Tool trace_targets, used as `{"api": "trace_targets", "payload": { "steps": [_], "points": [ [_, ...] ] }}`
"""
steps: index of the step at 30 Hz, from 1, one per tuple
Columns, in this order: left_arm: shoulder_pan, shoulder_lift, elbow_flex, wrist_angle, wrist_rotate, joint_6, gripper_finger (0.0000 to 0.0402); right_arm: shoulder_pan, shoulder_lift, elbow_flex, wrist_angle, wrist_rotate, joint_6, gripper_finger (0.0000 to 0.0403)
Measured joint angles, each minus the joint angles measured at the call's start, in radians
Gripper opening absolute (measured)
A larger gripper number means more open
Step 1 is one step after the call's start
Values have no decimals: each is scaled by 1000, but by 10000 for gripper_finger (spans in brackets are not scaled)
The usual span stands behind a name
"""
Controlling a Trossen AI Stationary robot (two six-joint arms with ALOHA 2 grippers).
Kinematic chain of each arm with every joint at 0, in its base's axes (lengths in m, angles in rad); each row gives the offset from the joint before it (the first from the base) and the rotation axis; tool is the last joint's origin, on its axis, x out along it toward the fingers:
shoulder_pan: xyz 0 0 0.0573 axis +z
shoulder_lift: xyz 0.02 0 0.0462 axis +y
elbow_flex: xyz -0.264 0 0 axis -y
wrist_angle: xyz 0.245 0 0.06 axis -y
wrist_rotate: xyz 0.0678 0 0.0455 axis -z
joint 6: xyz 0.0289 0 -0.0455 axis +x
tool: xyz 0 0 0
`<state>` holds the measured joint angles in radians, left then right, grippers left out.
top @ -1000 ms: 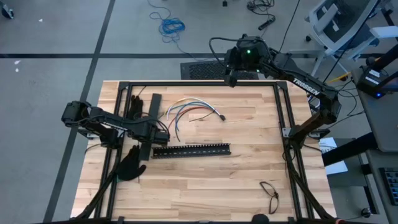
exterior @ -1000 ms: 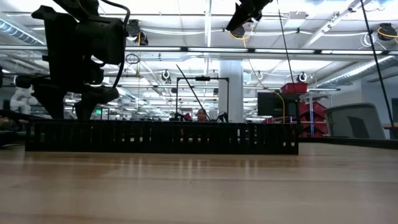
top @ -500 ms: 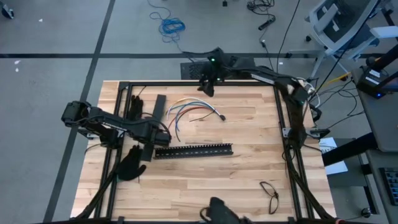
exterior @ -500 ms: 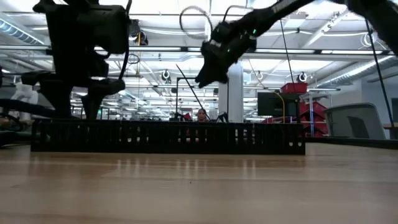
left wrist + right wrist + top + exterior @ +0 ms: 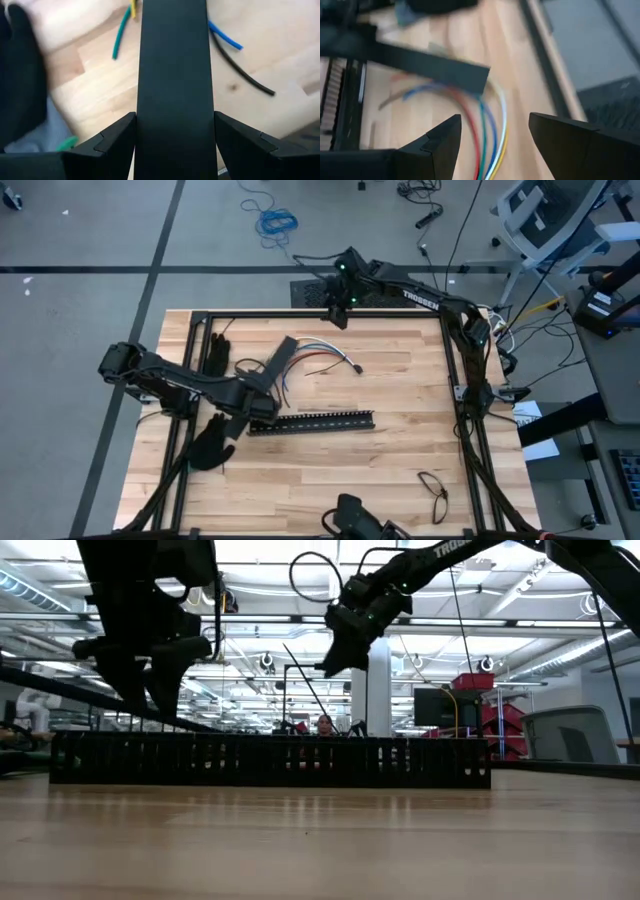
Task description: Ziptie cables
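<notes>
Grip is confirmed at the left gripper (image 5: 175,150): its two fingers are closed against the sides of a flat black bar (image 5: 277,362), which runs forward from the jaws and is lifted at a slant over the table (image 5: 400,460). The cables (image 5: 318,352) are spread on the wood just beyond the bar's far end, partly beneath it. A slotted black bar (image 5: 310,421) lies just beside the left gripper. The right gripper (image 5: 492,145) is held above the far table edge, fingers parted and empty, with the cables below it.
</notes>
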<state>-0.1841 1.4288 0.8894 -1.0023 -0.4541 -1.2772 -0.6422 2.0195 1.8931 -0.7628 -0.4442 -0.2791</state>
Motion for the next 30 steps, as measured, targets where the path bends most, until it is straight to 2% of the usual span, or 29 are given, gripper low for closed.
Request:
{"api": "trace_targets", "payload": {
  "steps": [5,12,19,30],
  "points": [
    [0,0,31,3,-6,134,250,6,1,-1,-112,-5,-66,231],
    [0,-1,87,30,-20,372,251,41,1,-1,-171,1,-71,232],
    [-3,-1,115,22,-15,510,251,132,-7,-1,-196,36,-35,262],
    [-28,-1,151,-38,8,729,251,358,-49,-1,-261,321,-95,347]
  ]
}}
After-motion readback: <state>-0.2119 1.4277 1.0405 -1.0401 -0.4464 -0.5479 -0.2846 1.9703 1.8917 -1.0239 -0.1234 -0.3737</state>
